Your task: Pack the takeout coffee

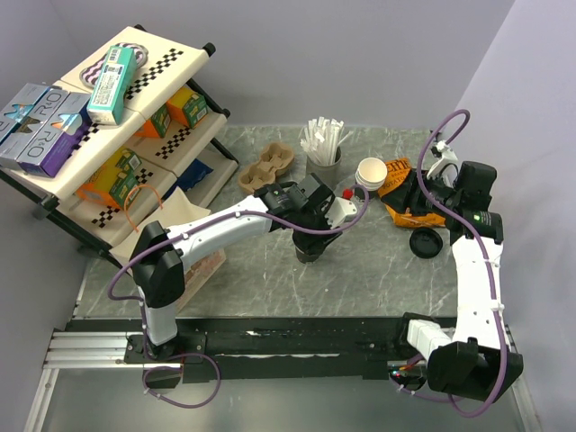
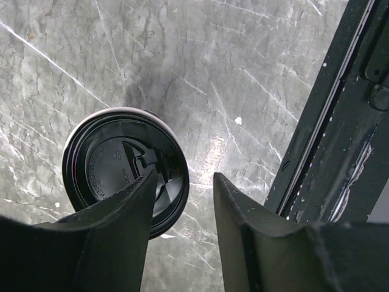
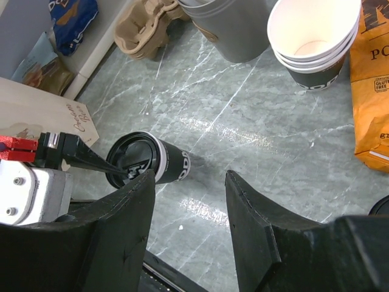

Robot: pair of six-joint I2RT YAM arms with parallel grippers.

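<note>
At table (image 1: 378, 270) centre, the takeout coffee (image 2: 115, 164) stands unpacked; left gripper (image 2: 184, 177) and right gripper (image 3: 189, 176) jaws spread, holding nothing.

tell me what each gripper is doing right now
left gripper: open, holding nothing, cup just beside it
right gripper: open, holding nothing
</note>
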